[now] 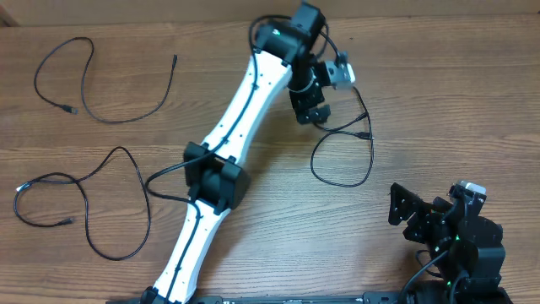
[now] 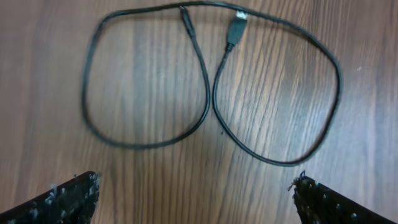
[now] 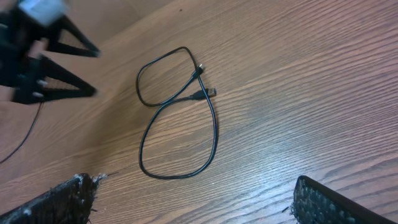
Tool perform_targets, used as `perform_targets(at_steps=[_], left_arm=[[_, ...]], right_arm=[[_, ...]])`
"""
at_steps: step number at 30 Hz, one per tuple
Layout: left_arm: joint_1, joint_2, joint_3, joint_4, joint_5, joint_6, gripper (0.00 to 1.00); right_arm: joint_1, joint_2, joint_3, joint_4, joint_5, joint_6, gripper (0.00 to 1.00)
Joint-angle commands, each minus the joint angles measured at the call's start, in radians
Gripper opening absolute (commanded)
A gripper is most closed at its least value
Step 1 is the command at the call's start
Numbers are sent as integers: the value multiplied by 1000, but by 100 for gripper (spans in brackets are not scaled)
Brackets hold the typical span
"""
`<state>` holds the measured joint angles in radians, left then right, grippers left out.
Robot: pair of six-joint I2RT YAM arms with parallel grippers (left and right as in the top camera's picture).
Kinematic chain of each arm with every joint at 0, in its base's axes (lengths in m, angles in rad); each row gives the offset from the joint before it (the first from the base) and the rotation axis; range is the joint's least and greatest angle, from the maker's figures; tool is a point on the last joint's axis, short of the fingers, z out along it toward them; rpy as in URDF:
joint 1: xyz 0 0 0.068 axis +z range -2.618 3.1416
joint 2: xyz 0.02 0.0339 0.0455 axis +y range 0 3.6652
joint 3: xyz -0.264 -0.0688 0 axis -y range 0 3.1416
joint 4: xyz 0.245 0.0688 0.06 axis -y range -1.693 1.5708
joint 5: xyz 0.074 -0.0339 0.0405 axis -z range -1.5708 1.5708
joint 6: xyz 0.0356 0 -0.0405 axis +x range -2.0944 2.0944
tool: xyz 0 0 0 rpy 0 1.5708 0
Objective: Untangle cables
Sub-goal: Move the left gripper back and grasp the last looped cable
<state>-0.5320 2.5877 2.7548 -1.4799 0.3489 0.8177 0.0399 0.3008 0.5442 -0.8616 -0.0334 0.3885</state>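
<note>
One broad wooden tabletop (image 1: 472, 101) carried everything. The white left arm (image 1: 245, 110) stretched from the near edge almost to the far edge, just right of the middle. The right arm (image 1: 456, 241) sat folded in the near right corner.

The left gripper (image 2: 196, 193) hung above the wood with its fingers spread wide and nothing between them. The right gripper (image 3: 196, 186) was just as wide apart and just as empty, looking across at the same patch.

The first cable (image 1: 118, 123) lay in an open curl by the far left corner. The second cable (image 1: 148, 215) sprawled along the left edge, nearer the front. The third cable (image 2: 213, 112) lay right of the middle, directly below the left gripper. None of the three touched another.

To my eye the separating was done. Only the third looked unfinished: it was pinched into two loops that met at the waist, and its plugs (image 2: 236, 28) rested by its own top strand. Opening out that figure-eight seemed the one job left.
</note>
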Motion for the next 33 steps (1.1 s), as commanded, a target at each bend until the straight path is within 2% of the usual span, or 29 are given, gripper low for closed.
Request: perform_targets(at_steps=[1,9,17,26,33], left_arm=[[-26,84,-4,23,-18,66,98],[-69,188,-4,88,-16,66,98],[-86,218,-4,146,-19,65,96],[-86,233,-4,173,-23,66,83],[-91,264,-4,178,-24,66,83]], right_arm=[[-2,-10,11,2,13,0,100],[-2,-10,11,2,13,0,100],[-2,-10,11,2,13,1,100],[-2,-10,11,6,13,0,100],[-2,-10,11,6,13,1,100]])
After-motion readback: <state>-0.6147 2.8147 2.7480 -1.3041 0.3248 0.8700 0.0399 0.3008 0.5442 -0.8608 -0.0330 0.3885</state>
